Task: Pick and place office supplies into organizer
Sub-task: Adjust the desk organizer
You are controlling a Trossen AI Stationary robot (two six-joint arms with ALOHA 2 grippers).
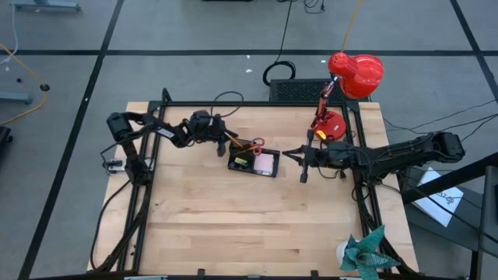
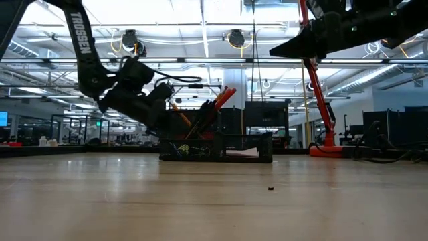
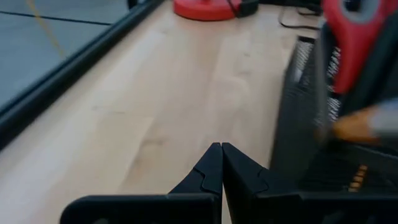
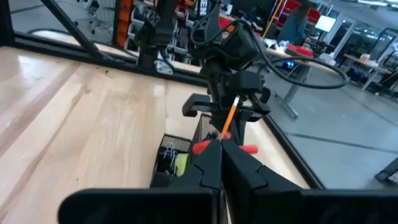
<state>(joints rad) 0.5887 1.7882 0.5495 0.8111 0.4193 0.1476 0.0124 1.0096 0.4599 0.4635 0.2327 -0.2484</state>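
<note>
Two dark fingertips of the left gripper (image 3: 221, 163) are pressing tight together with nothing between them, sitting just beside the black mesh organizer (image 1: 254, 162) on the smooth wooden table (image 1: 257, 225). Inside the organizer, red-handled scissors (image 2: 223, 98) and an orange pencil (image 4: 229, 116) are standing up in the tall part, a pink sticky-note pad (image 1: 266, 162) is lying flat in the wide part, and a yellow piece (image 4: 180, 163) is resting beside small black clips (image 4: 166, 154). Off to the other side, the right gripper (image 1: 304, 158) is hanging above the table near the red lamp (image 1: 354, 74), pinched shut and holding nothing.
</note>
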